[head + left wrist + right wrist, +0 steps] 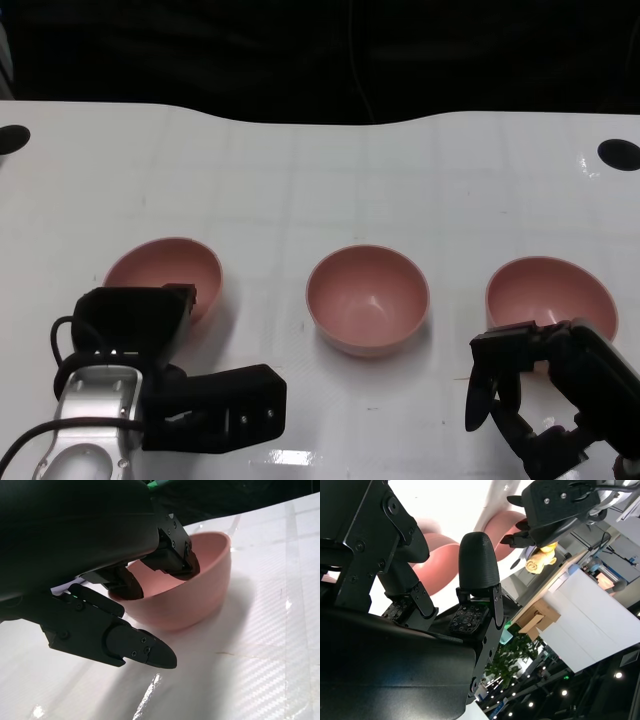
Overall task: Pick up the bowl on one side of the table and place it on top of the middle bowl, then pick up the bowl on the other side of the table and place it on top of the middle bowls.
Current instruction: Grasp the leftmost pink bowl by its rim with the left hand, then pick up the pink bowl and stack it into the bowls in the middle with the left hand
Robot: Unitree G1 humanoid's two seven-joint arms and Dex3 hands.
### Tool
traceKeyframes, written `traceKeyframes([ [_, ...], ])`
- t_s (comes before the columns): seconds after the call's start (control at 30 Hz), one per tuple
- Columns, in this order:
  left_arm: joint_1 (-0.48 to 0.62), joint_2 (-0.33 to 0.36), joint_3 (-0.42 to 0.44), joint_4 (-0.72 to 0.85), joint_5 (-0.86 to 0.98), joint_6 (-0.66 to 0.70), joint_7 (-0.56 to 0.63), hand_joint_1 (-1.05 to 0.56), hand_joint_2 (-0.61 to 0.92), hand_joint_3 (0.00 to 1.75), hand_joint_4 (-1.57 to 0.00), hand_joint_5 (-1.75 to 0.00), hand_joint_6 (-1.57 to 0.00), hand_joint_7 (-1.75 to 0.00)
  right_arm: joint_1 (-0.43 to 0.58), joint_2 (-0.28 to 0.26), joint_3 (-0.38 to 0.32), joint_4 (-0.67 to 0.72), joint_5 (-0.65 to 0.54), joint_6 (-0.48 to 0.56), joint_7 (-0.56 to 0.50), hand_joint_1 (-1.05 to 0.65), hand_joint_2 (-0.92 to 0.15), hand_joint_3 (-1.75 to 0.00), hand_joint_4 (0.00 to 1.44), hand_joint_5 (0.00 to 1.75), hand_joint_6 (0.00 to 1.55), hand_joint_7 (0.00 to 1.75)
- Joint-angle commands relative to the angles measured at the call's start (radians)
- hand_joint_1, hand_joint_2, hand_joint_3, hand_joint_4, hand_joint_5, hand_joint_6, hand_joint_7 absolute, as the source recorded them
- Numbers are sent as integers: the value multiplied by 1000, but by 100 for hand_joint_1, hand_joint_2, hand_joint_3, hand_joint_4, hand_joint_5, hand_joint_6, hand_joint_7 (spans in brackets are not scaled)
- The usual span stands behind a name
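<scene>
The white counter [300,180] fills most of the head view, its far edge curving against a dark background, with a black round hole near each far corner. No brand, label or writing can be read on it or on anything it carries.

Three pink bowls stand on it in a row, well apart, all upright and none stacked. The middle bowl [367,299] sits alone at the centre. The left bowl [160,272] lies at the left robot hand [175,375]; the left wrist view shows that robot hand's upper fingers [172,555] curled over the near rim and into the bowl [200,590], while the lower finger [135,647] reaches along the outside, apart from the wall. The rim is not clamped yet.

The right bowl [550,292] stands just beyond the right robot hand [545,400], whose fingers [480,385] are nearly closed, holding nothing. The right wrist view shows those fingers [477,567], with pink bowls beyond them.
</scene>
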Motion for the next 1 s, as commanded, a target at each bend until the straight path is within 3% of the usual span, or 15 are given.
traceKeyframes([
  [0.03, -53, 27, -14, 139, -46, -49, 98, -46, 92, 11, -82, -33, -65, -9, 8, -4, -1, -10, 4, -1, -3, 25, -2, -173, 98, 172, 95, 129],
  [0.1, -70, 39, -23, 190, -73, -95, 160, -42, 92, 13, -90, -39, -76, -12, 9, -4, -1, -10, 5, -2, -4, 25, -2, -173, 98, 172, 95, 130],
  [0.13, -76, 51, -31, 218, -85, -137, 213, -39, 92, 15, -91, -54, -88, -12, 8, -3, -1, -9, 4, -1, -5, 24, -2, -173, 98, 172, 94, 130],
  [0.17, -82, 64, -38, 244, -98, -180, 274, -36, 92, 16, -85, -94, -103, -17, 8, -3, -2, -11, 1, 1, -6, 24, -2, -174, 98, 172, 94, 130],
  [0.2, -87, 72, -43, 265, -107, -212, 319, -34, 92, 15, -77, -138, -106, -41, 9, -4, -2, -12, -1, 3, -7, 23, -2, -173, 98, 172, 94, 130],
  [0.27, -94, 81, -50, 294, -128, -253, 384, -33, 92, 15, -72, -161, -97, -73, 8, -4, -2, -13, -1, 5, -6, 23, -3, -173, 98, 172, 94, 130],
  [0.3, -97, 84, -52, 305, -137, -269, 409, -35, 92, 17, -76, -169, -85, -109, 7, -5, -2, -12, 1, 5, -5, 23, -3, -173, 98, 171, 94, 130],
  [0.37, -103, 88, -57, 322, -151, -288, 442, -37, 92, 19, -78, -173, -75, -133, 6, -5, -1, -11, 3, 5, -3, 23, -3, -173, 98, 171, 94, 130],
  [0.53, -101, 102, -62, 302, -194, -325, 451, -33, 92, 21, -73, -175, -72, -136, 5, -5, -1, -4, 2, -7, -7, 24, -4, -172, 98, 172, 94, 130],
  [0.63, -90, 115, -59, 247, -198, -346, 489, -26, 88, 18, -79, -175, -70, -156, 8, -6, -3, -5, 1, -6, -7, 24, -3, -171, 97, 172, 93, 130],
  [0.73, -85, 127, -59, 177, -192, -356, 501, -24, 87, 18, -79, -175, -69, -157, 10, -7, -3, -9, 0, -2, -7, 24, -4, -171, 97, 173, 93, 131],
  [0.77, -86, 130, -57, 147, -191, -371, 522, -21, 84, 19, -82, -175, -76, -146, 10, -7, -2, -9, 1, 0, -5, 24, -4, -171, 96, 173, 93, 131],
  [0.87, -85, 132, -49, 72, -208, -399, 525, -20, 62, 62, -85, -175, -84, -129, 7, -7, -1, -3, 2, -5, -5, 24, -4, -171, 97, 172, 93, 131],
  [0.93, -88, 129, -46, 30, -226, -429, 519, -20, 58, 69, -85, -175, -84, -132, 6, -7, -1, -1, 0, -6, -6, 24, -4, -171, 97, 172, 93, 130],
  [1.0, -90, 128, -45, 15, -232, -447, 523, -20, 58, 72, -85, -175, -78, -149, 6, -6, -1, 0, -1, -6, -7, 24, -5, -171, 97, 172, 93, 130],
])
